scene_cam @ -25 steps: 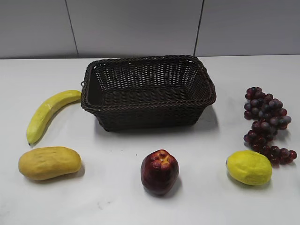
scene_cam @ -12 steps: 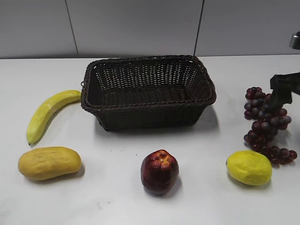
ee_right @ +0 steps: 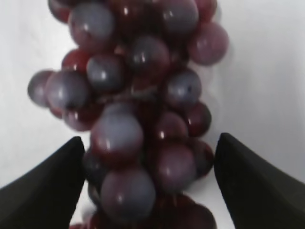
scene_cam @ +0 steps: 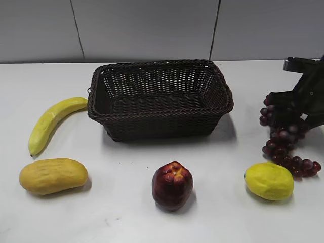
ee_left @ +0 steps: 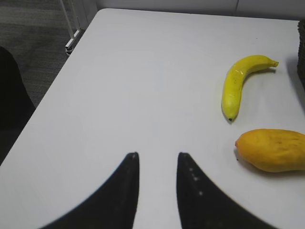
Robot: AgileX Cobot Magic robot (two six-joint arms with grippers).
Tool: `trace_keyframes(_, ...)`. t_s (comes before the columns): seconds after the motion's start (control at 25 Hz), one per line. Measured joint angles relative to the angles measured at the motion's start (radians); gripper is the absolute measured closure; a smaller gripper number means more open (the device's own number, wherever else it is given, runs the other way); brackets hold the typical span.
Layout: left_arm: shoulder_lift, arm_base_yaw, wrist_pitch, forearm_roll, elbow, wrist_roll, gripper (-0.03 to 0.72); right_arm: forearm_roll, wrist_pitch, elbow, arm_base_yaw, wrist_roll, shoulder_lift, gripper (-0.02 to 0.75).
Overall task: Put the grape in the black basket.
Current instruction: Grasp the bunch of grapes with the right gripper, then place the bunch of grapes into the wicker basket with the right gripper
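Right gripper (ee_right: 147, 162), jaws spread wide, straddles the upper end of the grape (scene_cam: 286, 136) bunch lying on the white tabletop (scene_cam: 126, 212) at the far right, apparently set to clamp it for transfer to the empty black basket (scene_cam: 159, 98) well to its left.

On the table: one basket (scene_cam: 160, 98). Left of the basket, one banana (scene_cam: 50, 123) and one mango (scene_cam: 53, 175). In front of it, one red fruit (scene_cam: 172, 185). Right of it, one grape bunch (scene_cam: 286, 137) and one lemon (scene_cam: 269, 180).
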Motion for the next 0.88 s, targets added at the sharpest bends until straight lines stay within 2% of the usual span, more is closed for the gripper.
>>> trace_keyframes(0.2, 0.000, 0.000, 0.000, 0.000, 0.000, 0.000, 0.471, 0.001, 0.008, -0.052, 0.000, 0.003, 0.049, 0.123)
trace_keyframes(0.36, 0.000, 0.000, 0.000, 0.000, 0.000, 0.000, 0.471, 0.001, 0.014, -0.063, 0.000, 0.003, 0.077, 0.178)
trace_keyframes(0.48, 0.000, 0.000, 0.000, 0.000, 0.000, 0.000, 0.471, 0.000, 0.016, -0.066, 0.000, 0.003, 0.081, 0.256)
trace_keyframes(0.6, 0.000, 0.000, 0.000, 0.000, 0.000, 0.000, 0.471, -0.007, 0.028, -0.085, 0.000, 0.004, 0.082, 0.384)
trace_keyframes(0.88, 0.000, 0.000, 0.000, 0.000, 0.000, 0.000, 0.471, -0.082, 0.108, -0.232, 0.000, -0.013, 0.050, 0.400)
